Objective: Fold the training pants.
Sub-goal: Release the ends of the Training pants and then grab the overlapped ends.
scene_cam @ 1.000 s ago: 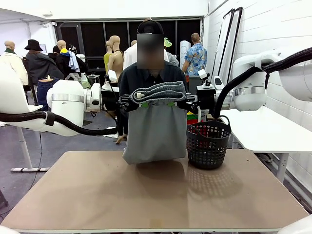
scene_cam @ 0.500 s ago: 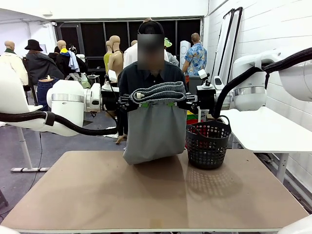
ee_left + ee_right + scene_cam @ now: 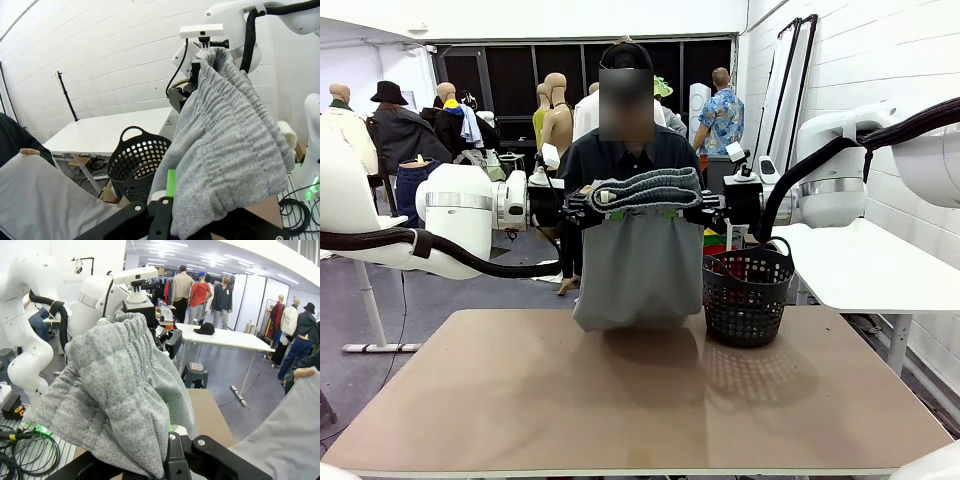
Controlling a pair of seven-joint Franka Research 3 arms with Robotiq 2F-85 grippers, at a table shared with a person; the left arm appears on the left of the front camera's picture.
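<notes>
Your left gripper (image 3: 610, 213) and right gripper (image 3: 671, 213) are both pinching the training pants (image 3: 640, 265) at the gathered waistband, jaws pressed together on the fabric, green pads showing at the top edge. You are holding the pants up in the air over the far part of the table (image 3: 620, 400), grippers facing each other, waistband bunching in a thick roll between them. The rest is sagging down and running back up to a person's hands, which hold its far end. The bottom of the sag is sitting low near the tabletop; can't tell if it is touching.

The black mesh basket (image 3: 748, 295) is standing on the table just beside the pants, on your right side. A person (image 3: 625, 160) is standing behind the pants at the far side.

In the left wrist view, the left gripper (image 3: 170, 186) is clamping ribbed grey fabric, and a person's hand (image 3: 30, 151) is holding the edge of a smooth grey sheet. In the right wrist view, the right gripper (image 3: 170, 434) is doing the same, with fingertips (image 3: 302, 373) showing at the sheet's top.
</notes>
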